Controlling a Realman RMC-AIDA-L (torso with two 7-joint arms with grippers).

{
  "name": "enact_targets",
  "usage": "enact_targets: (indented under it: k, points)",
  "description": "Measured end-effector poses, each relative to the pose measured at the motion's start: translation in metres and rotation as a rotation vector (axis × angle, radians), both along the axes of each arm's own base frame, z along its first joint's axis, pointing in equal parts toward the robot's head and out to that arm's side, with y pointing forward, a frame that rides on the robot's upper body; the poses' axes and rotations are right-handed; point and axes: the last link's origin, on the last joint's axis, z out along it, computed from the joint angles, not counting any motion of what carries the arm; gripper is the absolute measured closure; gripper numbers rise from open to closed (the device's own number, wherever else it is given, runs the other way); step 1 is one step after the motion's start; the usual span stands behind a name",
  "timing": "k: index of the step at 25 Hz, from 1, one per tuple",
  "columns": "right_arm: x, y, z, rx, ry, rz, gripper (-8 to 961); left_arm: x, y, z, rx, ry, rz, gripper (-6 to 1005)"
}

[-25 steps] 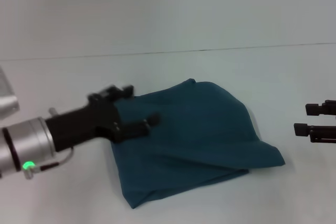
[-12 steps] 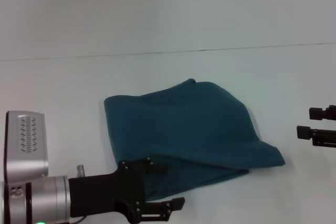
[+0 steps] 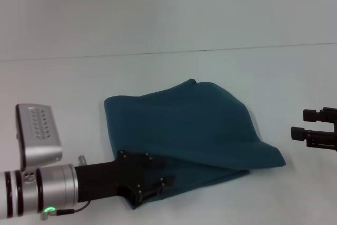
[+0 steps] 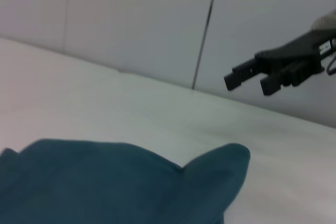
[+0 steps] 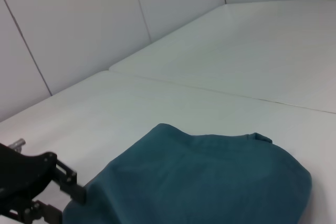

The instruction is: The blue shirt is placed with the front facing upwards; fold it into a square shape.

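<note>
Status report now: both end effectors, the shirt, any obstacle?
Left end effector low at near-left corner of the blue shirt. Right end effector open, parked right of it, clear. Shirt folded, bunched, lettering hidden. No obstacle seen.

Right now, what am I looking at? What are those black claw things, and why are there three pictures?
It is a robot with two arms, folding a shirt. One picture comes from a camera on its head, the other two from cameras on its wrists. The blue shirt lies bunched and partly folded on a white table. The black claws are its grippers. The left gripper is at the shirt's near corner; I cannot tell whether its fingers hold the cloth. The right gripper waits off to the side, touching nothing, fingers apart.
</note>
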Motion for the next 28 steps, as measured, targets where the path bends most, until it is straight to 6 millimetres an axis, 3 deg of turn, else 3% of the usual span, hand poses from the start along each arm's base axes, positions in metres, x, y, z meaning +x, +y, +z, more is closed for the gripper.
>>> enact_targets:
  k: [17,28]
  points:
    - [0.002,-0.003,-0.002,-0.007,0.016,-0.016,193,-0.023,0.037,-0.002,0.046,0.228,0.145,1002]
    - [0.003,-0.007,-0.004,-0.015,0.051,-0.031,192,-0.02,0.047,0.007,0.056,0.242,0.127,999]
